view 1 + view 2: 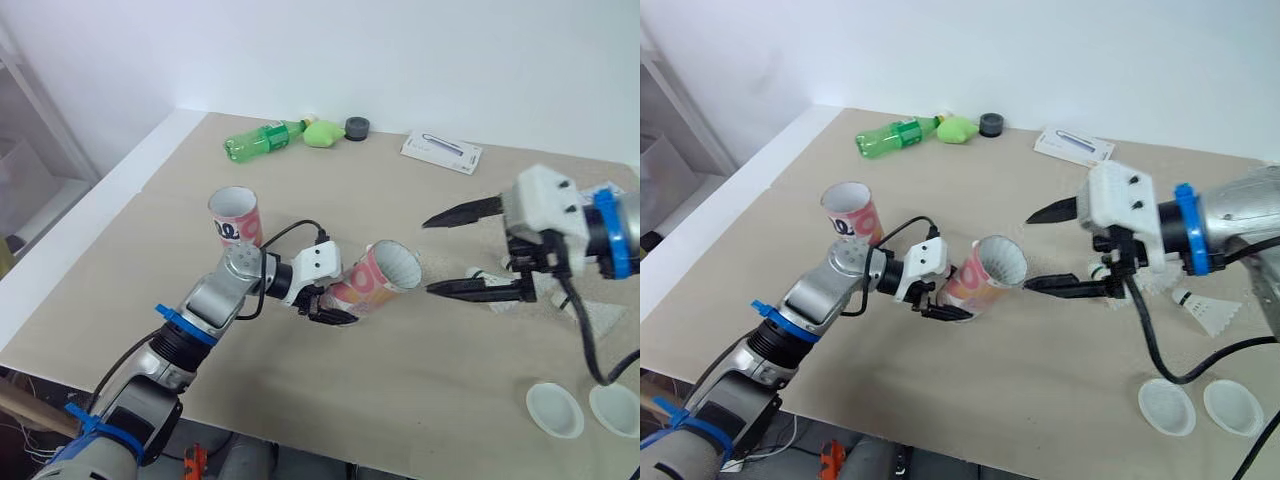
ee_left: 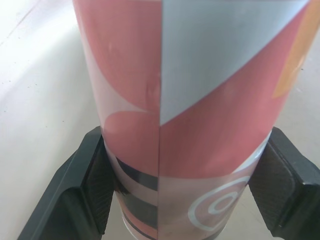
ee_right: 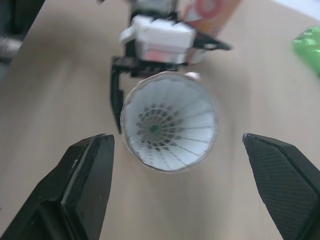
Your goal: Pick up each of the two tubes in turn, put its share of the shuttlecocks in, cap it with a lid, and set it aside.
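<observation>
My left gripper (image 1: 333, 306) pinches the tube (image 1: 380, 278), long axis tipped toward the table's (image 1: 330, 420) right edge; its mouth faces my right gripper (image 1: 428, 256), spread and empty.

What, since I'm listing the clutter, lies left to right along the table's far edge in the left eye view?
Green bottle → pale green lump → dark round cap → white packet.

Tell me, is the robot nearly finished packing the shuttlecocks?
Not nearly. Done: one shuttlecock looks tucked inside the tilted tube. In hand: the left gripper clamps that tube, the right gripper open facing its mouth. Left: several loose shuttlecocks on the table, both lids unused, and the second tube standing upright.
</observation>
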Tool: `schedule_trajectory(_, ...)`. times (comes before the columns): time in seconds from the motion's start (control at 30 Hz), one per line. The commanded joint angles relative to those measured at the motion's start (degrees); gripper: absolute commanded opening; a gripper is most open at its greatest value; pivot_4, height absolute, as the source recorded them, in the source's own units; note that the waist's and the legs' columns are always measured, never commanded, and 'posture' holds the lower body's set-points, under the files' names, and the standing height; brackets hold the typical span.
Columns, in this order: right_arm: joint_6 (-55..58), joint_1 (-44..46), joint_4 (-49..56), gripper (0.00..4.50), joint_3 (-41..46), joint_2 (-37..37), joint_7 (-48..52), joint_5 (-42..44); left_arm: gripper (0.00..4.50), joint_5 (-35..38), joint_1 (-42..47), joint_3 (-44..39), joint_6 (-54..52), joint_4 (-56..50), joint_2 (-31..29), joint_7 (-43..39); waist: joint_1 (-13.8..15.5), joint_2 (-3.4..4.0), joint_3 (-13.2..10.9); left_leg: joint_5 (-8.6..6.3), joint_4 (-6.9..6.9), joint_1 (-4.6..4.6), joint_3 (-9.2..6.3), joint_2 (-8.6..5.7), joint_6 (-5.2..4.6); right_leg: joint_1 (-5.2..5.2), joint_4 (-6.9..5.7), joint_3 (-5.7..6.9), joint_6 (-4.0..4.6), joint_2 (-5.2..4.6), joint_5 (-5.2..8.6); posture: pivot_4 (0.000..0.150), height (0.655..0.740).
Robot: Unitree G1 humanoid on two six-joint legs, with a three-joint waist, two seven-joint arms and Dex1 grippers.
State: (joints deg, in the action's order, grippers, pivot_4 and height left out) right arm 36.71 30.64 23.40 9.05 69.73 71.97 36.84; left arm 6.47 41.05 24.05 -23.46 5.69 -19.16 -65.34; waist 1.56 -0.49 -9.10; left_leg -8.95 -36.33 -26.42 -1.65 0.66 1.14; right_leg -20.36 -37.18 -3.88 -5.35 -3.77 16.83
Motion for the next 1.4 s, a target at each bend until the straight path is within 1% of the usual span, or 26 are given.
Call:
schedule_trajectory(0.03,2.77,-4.97,0.09,4.43,7.74,-0.26,-2.00,1.91,3.31,0.01,-1.28,0.89,1.25,0.24,1.12,0.39,0.06,0.00,0.00,0.01,0.00,0.00,0.01,0.00,-0.01,0.00,0.00,-0.01,0.00,0.00,0.00,0.150,0.7294)
schedule_trajectory(0.13,4.33,-10.59,1.64,4.43,12.09,-0.82,-2.75,3.12,3.31,1.11,-2.17,0.63,1.47,-0.55,1.17,-0.67,0.10,0.01,0.00,0.01,0.01,-0.01,0.00,0.00,-0.01,-0.01,0.00,0.00,0.01,0.00,0.00,0.150,0.7294)
schedule_trajectory(0.23,6.25,-12.93,2.04,4.43,14.46,-1.19,-3.62,4.76,3.31,1.43,-2.27,0.87,1.70,-0.47,1.01,-1.99,0.06,0.08,0.01,0.01,0.03,0.00,0.02,0.01,-0.01,-0.03,-0.03,-0.01,0.01,0.02,0.00,0.150,0.7294)
schedule_trajectory(0.27,6.29,-13.67,2.21,3.89,15.07,-1.00,-2.92,5.17,3.31,1.50,-2.21,0.97,1.94,-0.38,1.00,-2.40,0.05,0.08,0.01,0.01,0.03,0.00,0.02,0.02,-0.01,-0.04,-0.03,-0.01,0.01,0.04,0.00,0.150,0.7294)
schedule_trajectory(0.3,6.35,-14.18,2.34,3.73,15.43,-0.70,-2.28,5.54,3.31,1.61,-2.03,1.10,2.00,-0.14,1.07,-2.87,0.06,0.07,0.01,0.01,0.03,0.00,0.01,0.03,-0.01,-0.04,-0.04,-0.01,0.02,0.07,0.00,0.150,0.7294)
schedule_trajectory(0.37,6.86,-14.22,2.40,2.58,15.47,-0.08,-1.37,6.80,3.31,1.89,-1.45,1.34,2.63,0.67,1.55,-4.07,0.06,0.08,0.01,0.00,0.03,0.00,0.00,0.05,-0.01,-0.03,-0.03,-0.01,0.03,0.12,0.01,0.150,0.7294)
schedule_trajectory(0.4,6.93,-13.78,2.24,2.16,14.87,0.24,-1.24,6.94,3.31,1.97,-1.01,1.46,2.90,1.26,1.92,-4.58,0.06,0.09,0.00,0.00,0.04,0.00,0.00,0.04,-0.01,-0.03,-0.04,-0.02,0.02,0.11,0.01,0.150,0.7294)
schedule_trajectory(0.43,6.69,-13.12,2.08,1.61,13.89,0.60,-0.97,6.92,3.31,1.99,-0.41,1.52,2.97,2.06,2.46,-4.94,0.06,0.09,0.00,0.01,0.04,0.00,0.00,0.04,-0.01,-0.03,-0.04,-0.01,0.02,0.12,0.01,0.150,0.7294)
schedule_trajectory(0.47,6.45,-12.36,1.92,1.24,12.86,0.92,-0.77,6.87,3.31,1.93,0.16,1.62,3.25,2.83,2.95,-5.27,0.06,0.09,0.00,0.01,0.04,0.00,-0.01,0.05,-0.01,-0.03,-0.04,-0.01,0.03,0.13,0.01,0.150,0.7294)
schedule_trajectory(0.5,6.28,-11.58,1.70,0.63,11.93,1.15,-0.62,6.83,3.31,1.77,0.65,1.70,3.53,3.52,3.32,-5.56,0.06,0.09,0.00,0.01,0.03,0.00,-0.01,0.04,-0.01,-0.03,-0.04,-0.02,0.02,0.13,0.01,0.150,0.7294)
schedule_trajectory(0.53,6.08,-10.61,1.47,0.16,10.84,1.36,-0.28,6.85,3.31,1.55,1.17,1.88,3.69,4.20,3.62,-5.89,0.04,0.09,0.00,0.01,0.03,0.00,0.00,0.04,-0.01,-0.03,-0.03,-0.02,0.02,0.13,0.01,0.150,0.7294)
schedule_trajectory(0.57,5.85,-9.55,1.28,0.05,9.72,1.51,0.07,6.80,3.31,1.34,1.62,2.12,3.46,4.72,3.77,-6.24,0.02,0.09,-0.01,0.01,0.02,0.00,0.01,0.05,-0.01,-0.04,-0.03,-0.02,0.02,0.13,0.01,0.150,0.7294)
schedule_trajectory(0.7,4.58,-3.85,1.44,0.05,3.34,1.48,0.49,4.74,3.31,-0.25,2.58,3.60,3.93,6.05,3.40,-7.44,-0.25,0.11,-0.02,0.00,0.05,-0.01,0.00,0.07,-0.01,-0.07,-0.03,-0.02,0.06,0.15,0.03,0.150,0.7294)
schedule_trajectory(0.73,3.12,-0.74,1.99,0.05,-0.75,1.31,0.76,1.92,3.31,-0.56,2.70,4.10,3.53,6.14,2.97,-8.03,-0.28,0.11,-0.03,0.00,0.07,0.00,0.00,0.08,-0.01,-0.07,-0.03,-0.02,0.08,0.17,0.04,0.150,0.7294)
schedule_trajectory(0.8,1.98,4.72,2.58,0.05,-6.76,0.51,1.99,-0.98,3.31,-0.98,2.89,4.66,3.14,6.33,2.41,-8.87,-0.72,0.21,-0.09,-0.01,0.09,0.01,0.00,0.08,0.00,-0.09,-0.04,-0.04,0.08,0.17,0.09,0.150,0.7294)
schedule_trajectory(0.97,-3.00,14.84,-0.30,0.05,-17.65,-2.28,8.31,-8.32,3.31,-1.23,3.50,4.36,3.24,7.15,2.72,-8.60,-1.03,0.21,-0.10,0.01,0.12,-0.01,-0.05,0.12,0.03,-0.19,-0.07,-0.04,0.09,0.26,0.06,0.150,0.7294)
schedule_trajectory(1.0,-4.41,16.43,-1.30,0.05,-19.73,-2.93,9.59,-10.35,3.31,-1.20,3.55,4.30,3.17,7.18,2.80,-8.57,-1.02,0.20,-0.11,0.01,0.11,-0.01,-0.07,0.11,0.03,-0.35,-0.07,-0.03,0.09,0.27,0.06,0.150,0.7294)
schedule_trajectory(1.17,-9.50,21.56,-5.41,0.05,-26.70,-6.75,15.13,-16.85,3.31,-1.19,3.52,4.08,3.01,7.25,2.96,-8.28,-1.02,0.19,-0.11,0.01,0.06,-0.04,-0.02,0.09,0.04,-0.42,-0.08,-0.07,0.05,0.25,0.04,0.150,0.7294)
schedule_trajectory(1.4,-16.56,25.50,-10.99,0.05,-33.78,-12.72,18.87,-25.71,3.31,-1.16,3.62,3.80,2.69,7.28,3.30,-7.53,-1.03,0.20,-0.11,0.06,0.00,-0.03,-0.06,0.10,0.10,-0.48,-0.28,-0.06,0.06,0.29,0.04,0.150,0.7294)
